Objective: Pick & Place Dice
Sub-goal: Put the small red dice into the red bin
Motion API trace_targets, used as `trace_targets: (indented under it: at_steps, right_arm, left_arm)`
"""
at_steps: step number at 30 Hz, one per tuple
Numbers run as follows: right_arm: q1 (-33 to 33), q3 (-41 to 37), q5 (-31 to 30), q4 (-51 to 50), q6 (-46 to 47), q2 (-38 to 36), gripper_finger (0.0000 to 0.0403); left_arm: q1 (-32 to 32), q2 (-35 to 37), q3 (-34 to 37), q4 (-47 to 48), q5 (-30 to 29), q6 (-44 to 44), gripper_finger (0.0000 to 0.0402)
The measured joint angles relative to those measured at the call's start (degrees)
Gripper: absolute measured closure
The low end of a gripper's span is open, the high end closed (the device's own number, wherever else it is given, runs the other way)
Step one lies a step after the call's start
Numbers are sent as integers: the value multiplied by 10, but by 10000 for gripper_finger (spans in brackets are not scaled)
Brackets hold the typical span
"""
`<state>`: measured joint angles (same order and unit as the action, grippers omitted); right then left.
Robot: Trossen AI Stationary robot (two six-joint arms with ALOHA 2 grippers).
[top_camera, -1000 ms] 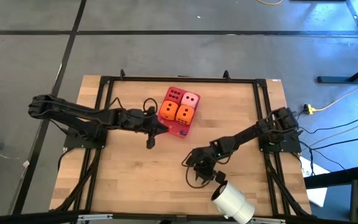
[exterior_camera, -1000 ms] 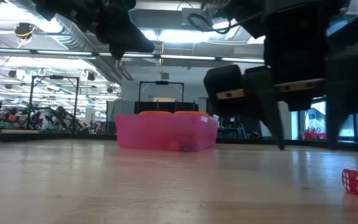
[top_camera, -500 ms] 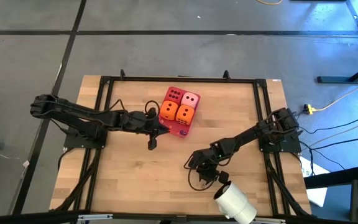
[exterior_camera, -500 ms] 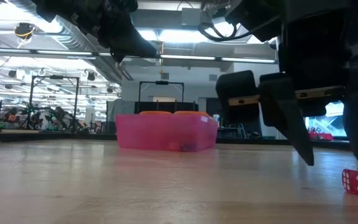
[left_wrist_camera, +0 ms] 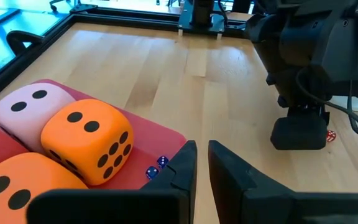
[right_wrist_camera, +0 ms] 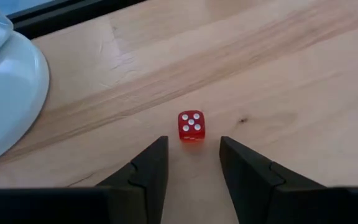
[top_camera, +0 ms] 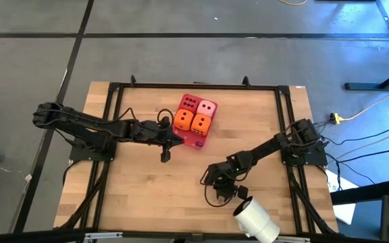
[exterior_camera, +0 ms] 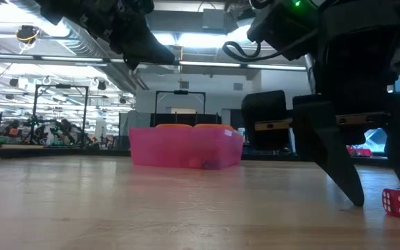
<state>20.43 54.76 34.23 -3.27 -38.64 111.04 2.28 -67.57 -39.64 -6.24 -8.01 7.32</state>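
Jaws of right gripper (right_wrist_camera: 191, 155) were spread, straddling small red die (right_wrist_camera: 191, 126) on bare surface (right_wrist_camera: 303, 93) near white roll (right_wrist_camera: 5, 93). Judged best: descend centred, close squarely. Left gripper (left_wrist_camera: 202, 163) nearly closed, empty, beside tray (left_wrist_camera: 160, 140).

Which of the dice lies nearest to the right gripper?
The small red die with white pips, alone on bare wood before the open right gripper; the big dice sit in the tray.
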Motion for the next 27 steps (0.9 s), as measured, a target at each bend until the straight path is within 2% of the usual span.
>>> trace_targets:
  at_steps: [13, 22, 27]
  right_arm:
    - [5, 0, -2, 24, -29, 1, 265]
    - [4, 0, -15, 24, -55, 1, 322]
    - [-4, 0, -14, 25, -55, 1, 350]
  left_arm:
    - [0, 0, 0, 0, 0, -1, 366]
    - [0, 0, 0, 0, 1, -3, 366]
    - [-1, 0, 0, -2, -13, -50, 368]
